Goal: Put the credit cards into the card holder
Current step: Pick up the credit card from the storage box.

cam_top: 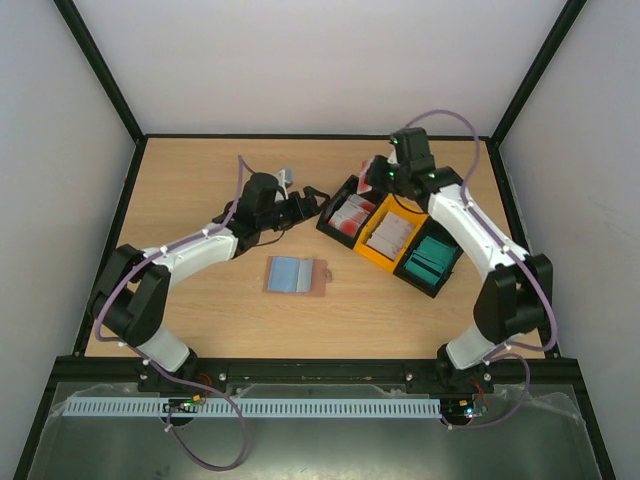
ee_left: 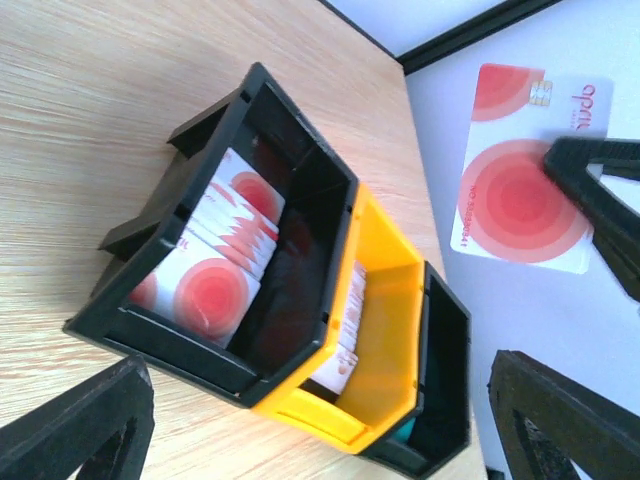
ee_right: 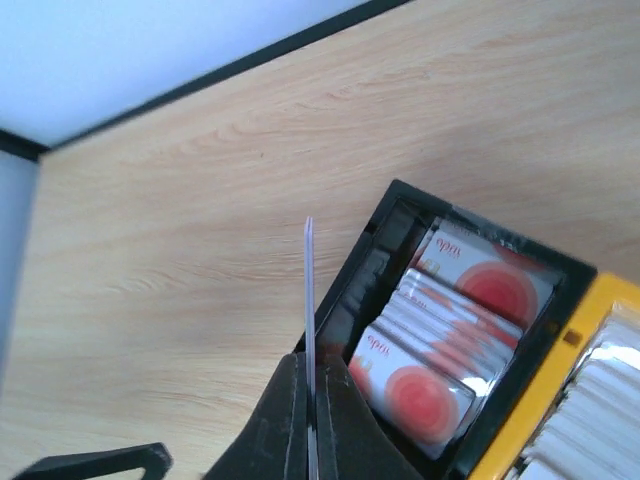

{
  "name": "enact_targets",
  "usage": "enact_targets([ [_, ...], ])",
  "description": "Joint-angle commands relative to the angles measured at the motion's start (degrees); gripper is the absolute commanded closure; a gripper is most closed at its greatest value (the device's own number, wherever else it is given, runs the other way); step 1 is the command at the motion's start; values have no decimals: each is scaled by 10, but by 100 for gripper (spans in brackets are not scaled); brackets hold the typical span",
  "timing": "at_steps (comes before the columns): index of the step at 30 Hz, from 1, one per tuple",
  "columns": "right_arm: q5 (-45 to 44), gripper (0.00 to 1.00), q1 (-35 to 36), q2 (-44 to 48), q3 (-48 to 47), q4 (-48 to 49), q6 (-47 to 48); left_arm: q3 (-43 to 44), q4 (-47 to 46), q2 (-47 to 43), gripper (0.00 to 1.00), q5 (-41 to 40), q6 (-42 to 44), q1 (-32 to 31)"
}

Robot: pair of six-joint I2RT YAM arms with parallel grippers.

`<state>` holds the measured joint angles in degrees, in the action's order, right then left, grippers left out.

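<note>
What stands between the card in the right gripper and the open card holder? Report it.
The right gripper holds the card by the black tray. That tray's corner and the open left gripper beside it lie roughly on the line to the card holder; above them nothing visible blocks.

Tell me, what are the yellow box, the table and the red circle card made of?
The yellow box looks like hard moulded plastic: smooth, slightly shiny, even walls. The table looks like wood or wood-print laminate, from its pale grain lines. The red circle card in the right gripper seems thin glossy plastic; edge-on it is a straight sliver.
</note>
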<state>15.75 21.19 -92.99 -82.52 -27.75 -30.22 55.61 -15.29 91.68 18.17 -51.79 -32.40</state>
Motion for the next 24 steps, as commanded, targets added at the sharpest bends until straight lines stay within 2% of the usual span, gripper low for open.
enact_targets([
  [1, 116, 98, -31, 56, 103, 117, -203, 26, 10, -15, 7, 56, -17, 5],
  [3, 172, 98, -40, 70, 145, 176, -288, 34, 5, -17, 7, 80, -28, 7],
  [5, 210, 98, -41, 77, 172, 213, -333, 39, -1, -14, 7, 100, -40, 7],
  [14, 298, 98, -41, 116, 269, 314, -462, 61, -50, 40, 12, 176, -120, 3],
  [19, 334, 98, -41, 115, 293, 356, -479, 70, -69, 62, 26, 188, -145, 0],
  [24, 371, 98, -41, 106, 295, 369, -438, 68, -110, 71, 44, 211, -177, 0],
])
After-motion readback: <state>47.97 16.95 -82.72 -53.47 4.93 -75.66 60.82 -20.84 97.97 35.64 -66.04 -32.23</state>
